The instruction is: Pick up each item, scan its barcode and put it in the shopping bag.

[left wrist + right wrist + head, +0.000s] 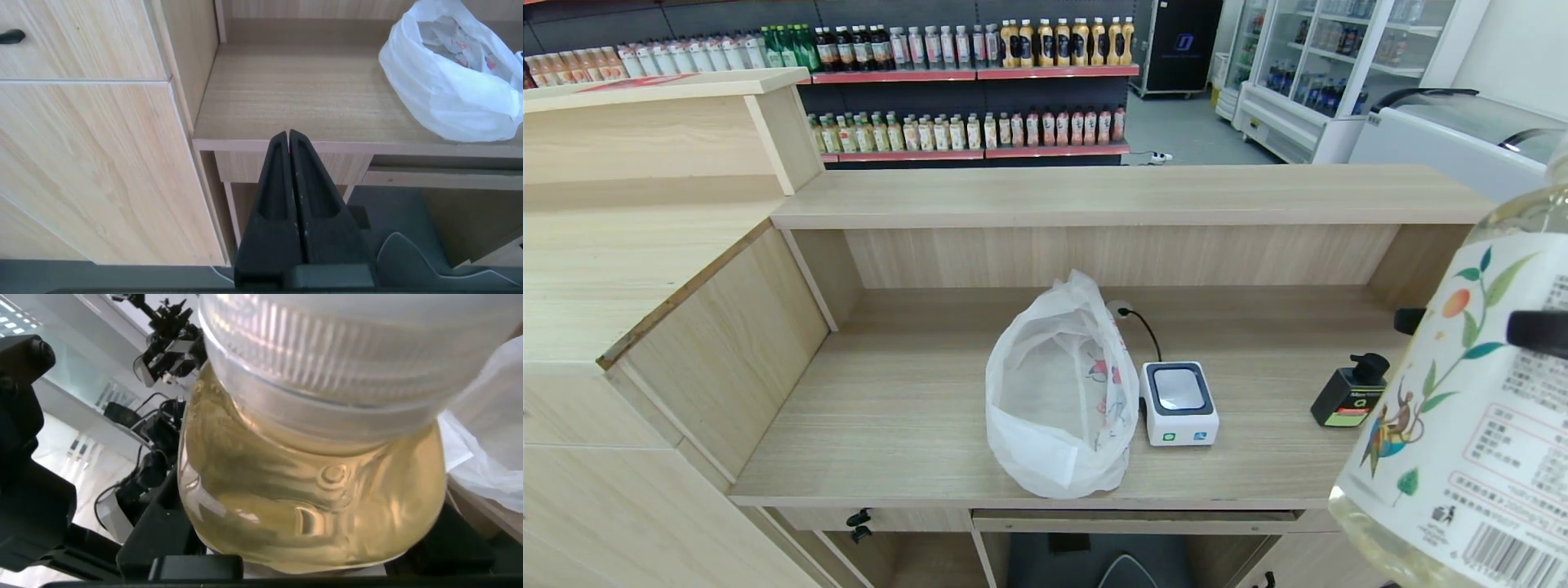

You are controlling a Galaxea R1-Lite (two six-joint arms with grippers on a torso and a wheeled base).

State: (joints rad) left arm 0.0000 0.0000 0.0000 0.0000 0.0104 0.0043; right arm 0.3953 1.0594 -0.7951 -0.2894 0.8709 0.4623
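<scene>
Liquid of a pale yellow fills the clear bottle [1462, 425], which hangs tilted in the air at the right, close to the head camera and well above the table [915, 408]. The right tool [1474, 327] is clamped on it, with black fingers [1535, 331] showing on either side of the white label printed with leaves and fruit; a barcode [1515, 559] sits at the label's low end. On the table the white shopping bag [1058, 392] lies with its mouth open. Just beside it, to the right, is the white scanner [1178, 400] with its glass window facing up and a black cable [1147, 331] running off behind it. A small black pump bottle [1349, 396] stands farther right, apart from the scanner. The left tool [289, 143] hangs low before the table's front edge near the wooden cabinet [90, 155], its fingers pressed together on nothing.
</scene>
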